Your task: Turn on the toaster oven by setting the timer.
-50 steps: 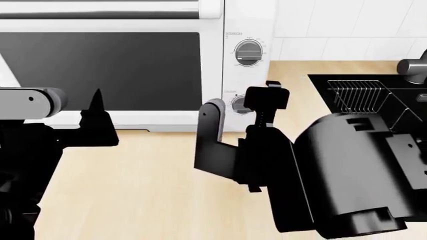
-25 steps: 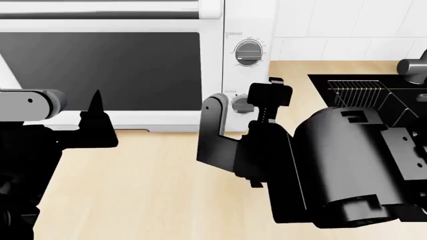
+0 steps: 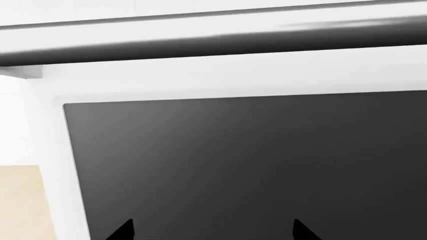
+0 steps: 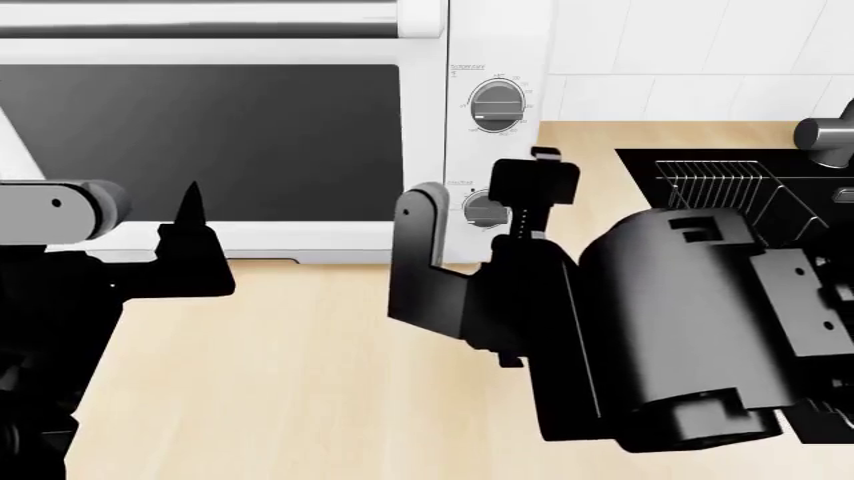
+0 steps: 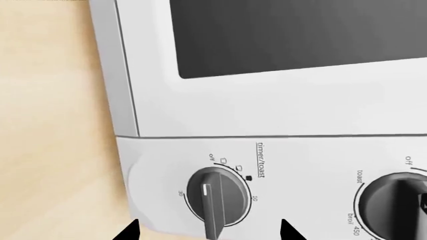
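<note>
The white toaster oven [image 4: 427, 60] stands at the back of the counter, with a dark glass door [image 4: 200, 140] and a silver bar handle [image 4: 200, 18]. An upper grey knob [image 4: 497, 105] shows fully. The lower knob [image 4: 478, 207] is partly hidden by my right gripper [image 4: 481, 195]. In the right wrist view this knob [image 5: 215, 200] is labelled timer/toast. It sits between the tips of my open right gripper [image 5: 207, 231], not touched. Another knob [image 5: 393, 205] is beside it. My left gripper [image 4: 191, 215] is open and empty [image 3: 211, 231], facing the glass door [image 3: 253, 165].
The light wooden counter [image 4: 307, 360] runs in front of the oven. A dark sink with a wire rack [image 4: 721, 190] and a faucet [image 4: 827, 140] lies to the right. A white tiled wall [image 4: 694, 50] is behind.
My right gripper shifted slightly right, then back left and a little up, staying in front of the lower knob. The left arm has not moved.
</note>
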Motion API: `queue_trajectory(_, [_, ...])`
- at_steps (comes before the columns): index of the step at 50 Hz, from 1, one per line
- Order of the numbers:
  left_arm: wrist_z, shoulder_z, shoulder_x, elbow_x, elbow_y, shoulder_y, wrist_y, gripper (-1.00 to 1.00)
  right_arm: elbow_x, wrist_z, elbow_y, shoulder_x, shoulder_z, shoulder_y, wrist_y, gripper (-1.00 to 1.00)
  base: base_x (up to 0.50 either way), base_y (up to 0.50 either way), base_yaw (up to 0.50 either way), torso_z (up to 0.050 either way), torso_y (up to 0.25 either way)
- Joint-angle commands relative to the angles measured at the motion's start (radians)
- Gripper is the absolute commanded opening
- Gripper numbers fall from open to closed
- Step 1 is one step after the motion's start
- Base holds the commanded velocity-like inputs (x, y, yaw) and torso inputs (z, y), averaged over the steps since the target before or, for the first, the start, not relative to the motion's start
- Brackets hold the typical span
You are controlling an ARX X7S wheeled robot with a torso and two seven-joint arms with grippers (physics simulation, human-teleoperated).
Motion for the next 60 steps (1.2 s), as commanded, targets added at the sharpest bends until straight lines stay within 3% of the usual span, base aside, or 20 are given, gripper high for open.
queue_trajectory(1, [-0.002, 0.0, -0.005, -0.002, 0.001, 0.004, 0.007, 1.0, -0.012, -0.011, 0.004, -0.008, -0.016, 0.004, -0.009, 1.0, 0.0, 0.0, 0.0, 0.0, 0.0])
queue_trajectory(57, [0.0, 0.025, -0.014, 0.012, -0.012, 0.005, 0.032, 1.0, -0.028, -0.017, 0.041, -0.03, -0.064, 0.016, -0.038, 1.0, 0.0, 0.0, 0.0, 0.0, 0.0])
queue_trajectory(58, [0.0, 0.024, -0.014, 0.012, -0.011, 0.007, 0.033, 1.0, -0.025, -0.012, 0.038, -0.03, -0.064, 0.016, -0.038, -1.0, 0.0, 0.0, 0.0, 0.0, 0.0])
queue_trajectory(60, [0.0, 0.025, -0.014, 0.012, -0.011, 0.007, 0.033, 1.0, -0.023, -0.006, 0.032, -0.031, -0.064, 0.017, -0.039, -1.0, 0.0, 0.0, 0.0, 0.0, 0.0])
